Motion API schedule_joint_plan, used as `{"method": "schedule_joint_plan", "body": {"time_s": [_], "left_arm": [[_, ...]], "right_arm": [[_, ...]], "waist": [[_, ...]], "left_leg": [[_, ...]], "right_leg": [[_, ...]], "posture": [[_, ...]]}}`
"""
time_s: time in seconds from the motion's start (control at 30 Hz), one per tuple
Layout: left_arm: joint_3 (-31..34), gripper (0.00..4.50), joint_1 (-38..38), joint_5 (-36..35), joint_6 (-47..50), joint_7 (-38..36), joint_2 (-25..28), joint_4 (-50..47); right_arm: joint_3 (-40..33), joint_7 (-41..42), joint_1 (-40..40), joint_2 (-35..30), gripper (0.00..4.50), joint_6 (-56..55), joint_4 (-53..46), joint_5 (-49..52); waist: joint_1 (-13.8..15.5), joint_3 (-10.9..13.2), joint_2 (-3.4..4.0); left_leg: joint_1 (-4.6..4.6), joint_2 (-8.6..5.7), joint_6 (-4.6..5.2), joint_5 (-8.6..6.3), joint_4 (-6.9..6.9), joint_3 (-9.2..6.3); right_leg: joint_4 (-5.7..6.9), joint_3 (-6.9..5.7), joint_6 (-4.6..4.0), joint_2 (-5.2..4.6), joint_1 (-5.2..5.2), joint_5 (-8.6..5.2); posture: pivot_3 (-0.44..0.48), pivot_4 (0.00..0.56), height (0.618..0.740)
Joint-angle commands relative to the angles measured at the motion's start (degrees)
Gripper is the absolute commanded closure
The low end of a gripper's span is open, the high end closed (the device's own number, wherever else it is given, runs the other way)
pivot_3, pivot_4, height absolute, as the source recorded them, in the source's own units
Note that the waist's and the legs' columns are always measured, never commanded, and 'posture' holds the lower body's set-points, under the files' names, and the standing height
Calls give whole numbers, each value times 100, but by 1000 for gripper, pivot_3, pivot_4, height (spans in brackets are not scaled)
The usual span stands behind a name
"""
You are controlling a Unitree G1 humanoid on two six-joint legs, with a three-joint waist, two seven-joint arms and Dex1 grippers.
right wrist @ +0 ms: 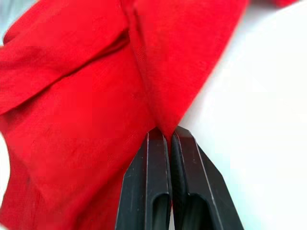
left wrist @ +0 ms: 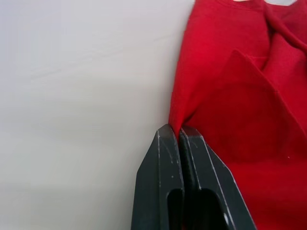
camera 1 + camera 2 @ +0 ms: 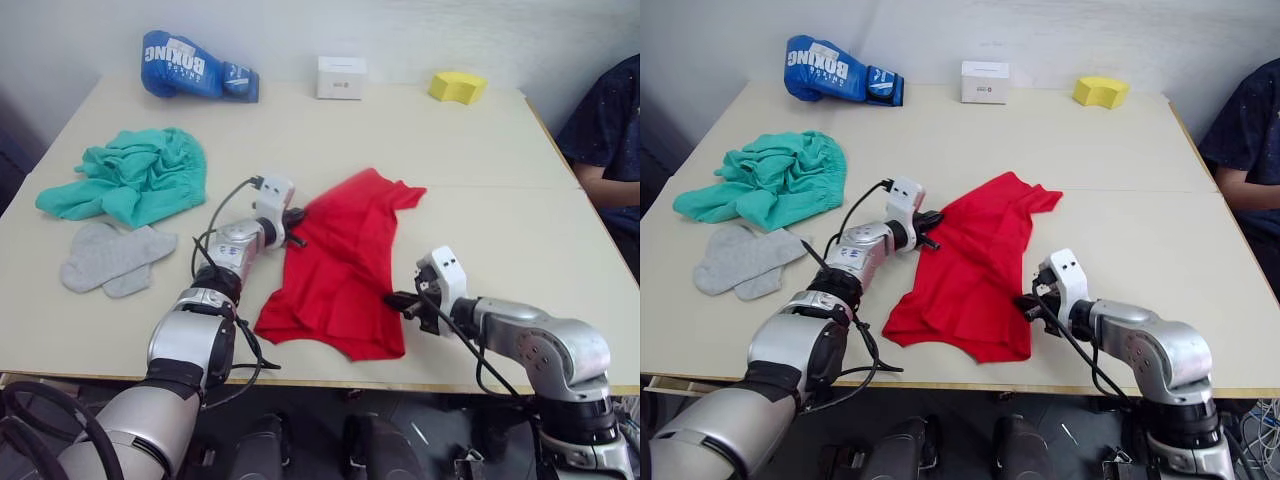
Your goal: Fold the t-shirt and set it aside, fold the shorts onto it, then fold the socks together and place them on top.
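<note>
The red t-shirt [image 3: 345, 265] lies folded lengthwise in the middle of the table. My left gripper [image 3: 295, 222] is shut on the t-shirt's left edge; in the left wrist view its fingers [image 2: 165, 158] pinch a fold of red cloth [image 2: 230, 96]. At the shirt's right edge near the front, my right gripper [image 3: 400, 300] is shut on the cloth, as the right wrist view shows with the fingers [image 1: 156, 163] closed on a red ridge [image 1: 158, 72]. The teal shorts [image 3: 135, 175] lie crumpled at the left. The grey socks [image 3: 110, 258] lie just in front of them.
A blue boxing glove [image 3: 195, 68], a white box [image 3: 341, 77] and a yellow block [image 3: 458, 86] sit along the far edge of the table [image 3: 480, 150]. A person in a dark shirt [image 3: 610, 130] sits at the right side.
</note>
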Motion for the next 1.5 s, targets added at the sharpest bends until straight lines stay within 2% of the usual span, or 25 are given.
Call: {"method": "schedule_joint_plan", "body": {"time_s": [0.03,0.23,0.3,0.4,0.5,0.6,0.67,0.8,0.93,1.0,1.07,1.2,1.3,1.4,1.5], "left_arm": [[160,4479,148,-65,-162,263,127,-409],[116,4479,368,-115,-161,-305,322,-516],[182,4479,406,-136,-132,-249,431,-517],[291,3836,544,-247,81,-299,613,-739],[239,2895,1000,-359,363,-871,906,-1515],[3,1882,1636,-294,593,-1529,1405,-2525],[-74,1249,2041,-223,335,-1863,1778,-3059],[-191,14,2706,-94,-1180,-2641,2541,-3691],[-640,14,3008,194,-3732,-3454,3098,-3498],[-935,14,2961,417,-4859,-3710,3258,-3088],[-1207,14,2828,728,-5566,-3797,3364,-2649],[-1562,14,2511,1039,-6389,-3697,3286,-2085],[-1783,14,2357,1169,-6978,-3618,3204,-1896],[-1915,14,2238,1315,-7321,-3462,3141,-1737],[-1979,14,2010,1753,-7492,-3031,2981,-1498]], "right_arm": [[453,376,-534,-13,4479,-707,748,-338],[609,581,-906,199,4479,-870,1169,-323],[505,547,-879,269,4479,-912,1167,-312],[304,743,-782,129,3772,-579,941,-25],[239,1102,-583,-405,2739,-611,526,57],[53,1861,-113,-1071,1643,-1582,213,-59],[-141,2411,267,-1322,959,-2621,141,-199],[-208,2885,636,-1643,946,-4638,791,-1003],[222,3393,708,-1888,946,-7988,2233,-2276],[263,3276,481,-1665,946,-8880,2947,-2455],[482,3315,214,-1584,946,-9778,3629,-2764],[1007,3485,-289,-1446,946,-11259,4606,-3197],[1289,3254,-665,-1257,946,-12080,5071,-3588],[1446,2993,-932,-1131,946,-12578,5484,-3887],[1749,2743,-1197,-930,946,-13002,5908,-4328]], "waist": [[4,1,-2],[23,1,-1],[23,1,-1],[11,1,-1],[6,1,0],[-14,1,0],[-29,1,0],[-68,2,0],[-44,2,0],[-29,2,2],[-47,6,7],[-68,0,17],[-75,1,17],[-85,-1,20],[-82,-3,22]], "left_leg": [[0,0,-1,1,3,2],[-1,-1,-17,11,3,10],[-1,-1,-17,11,3,14],[-1,0,-16,11,4,14],[-1,0,-13,7,1,12],[-1,0,-18,4,-1,14],[-1,0,-19,2,-1,15],[6,3,-19,1,-2,18],[9,1,-28,-6,-2,18],[8,-1,-37,-9,-2,20],[10,0,-26,5,-1,25],[21,-1,-22,6,1,33],[57,0,-17,3,-3,52],[111,3,-17,-8,-9,58],[115,5,-6,-18,-5,43]], "right_leg": [[0,0,1,0,0,0],[-4,-8,3,0,0,2],[-4,-11,3,0,0,2],[-4,-9,4,0,0,3],[-7,-5,5,0,0,3],[-12,2,4,0,0,2],[-17,2,5,0,1,2],[-11,4,5,2,3,2],[-15,10,6,-4,6,3],[-19,10,7,-7,8,4],[-17,10,7,-7,8,4],[-11,5,8,-6,12,4],[-8,-1,9,-5,35,4],[-17,3,14,-5,85,0],[-25,26,14,-6,101,0]], "posture": [[0,150,740],[0,150,740],[0,150,740],[0,150,740],[0,150,740],[0,150,740],[0,150,740],[0,150,740],[0,150,740],[0,150,740],[0,150,740],[0,150,740],[0,150,740],[0,150,740],[0,150,740]]}}
